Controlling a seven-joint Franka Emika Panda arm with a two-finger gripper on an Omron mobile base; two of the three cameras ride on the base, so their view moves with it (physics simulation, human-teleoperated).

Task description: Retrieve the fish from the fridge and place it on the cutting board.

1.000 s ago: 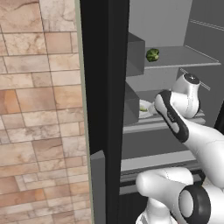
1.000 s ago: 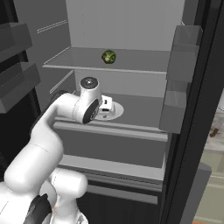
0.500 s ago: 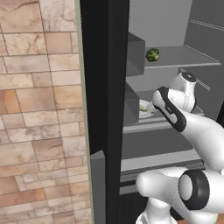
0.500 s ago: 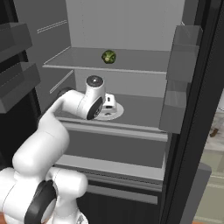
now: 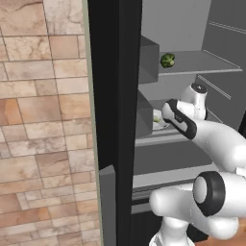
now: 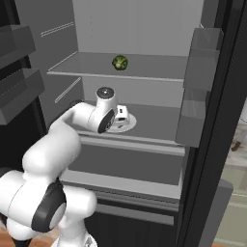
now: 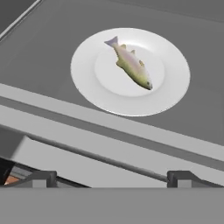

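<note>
Beside the tan stone wall (image 5: 43, 120) stands the fridge (image 6: 144, 29), its black door (image 5: 115, 96) swung wide and its grey interior exposed. Taking the white plate (image 7: 175, 83) as the mark: it sits on the middle shelf (image 6: 159, 120), towards that shelf's front edge, with grey door bins (image 6: 200, 91) off to its right in the right base view. One shelf up from the plate, near the middle of that upper shelf, rests a round dark green ball (image 6: 120, 62). Below the plate's shelf runs a grey drawer front (image 6: 130, 164).

The white arm (image 6: 62, 144) reaches into the fridge at the plate's level, and the gripper (image 7: 111, 177) hangs just short of the plate, over the shelf's front lip, with its jaws spread wide and nothing between them.

On the plate's centre lies the fish (image 7: 130, 64), slender and pale greenish-grey, set diagonally with its tail towards the plate's upper left in the hand view. Nothing is touching it.
</note>
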